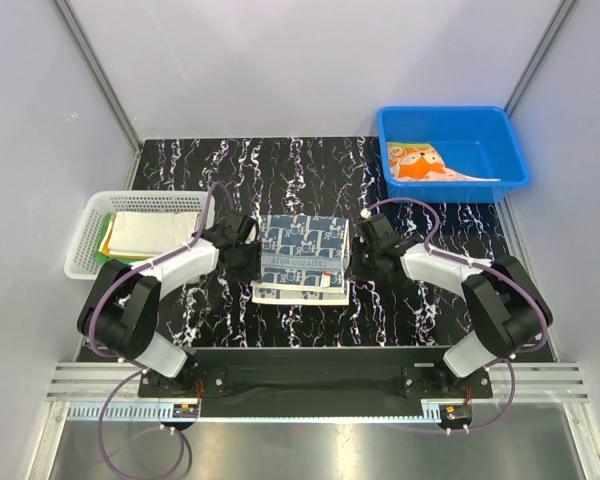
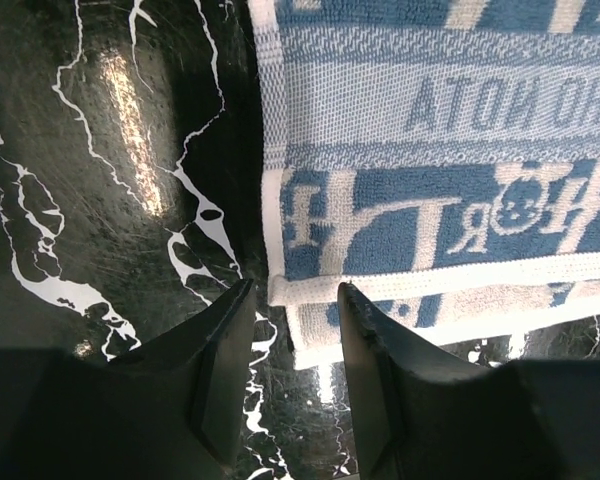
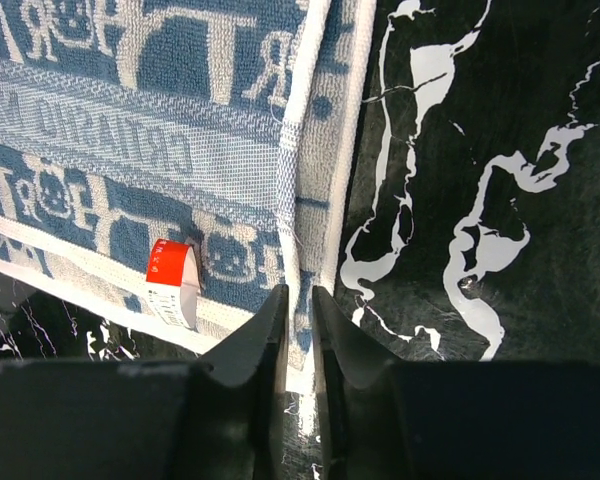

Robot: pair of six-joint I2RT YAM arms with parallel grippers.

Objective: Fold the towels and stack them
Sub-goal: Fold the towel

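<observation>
A blue-and-white patterned towel (image 1: 302, 258) lies folded in the middle of the table between both grippers. The left wrist view has its left corner (image 2: 440, 150) just ahead of my left gripper (image 2: 295, 287), whose fingers stand apart and hold nothing. My left gripper (image 1: 248, 258) sits at the towel's left edge. At the right edge is my right gripper (image 1: 358, 255). In the right wrist view its fingers (image 3: 298, 291) leave only a narrow gap, hovering over the towel's hem (image 3: 130, 130). A white towel (image 1: 150, 232) tops the stack in the white basket (image 1: 85, 240).
A blue bin (image 1: 450, 115) at the back right holds the fox-face towel (image 1: 425, 162). A red and white label (image 3: 168, 262) sticks out of the patterned towel's near edge. Green and orange cloth edges (image 1: 105, 242) show under the white towel in the basket.
</observation>
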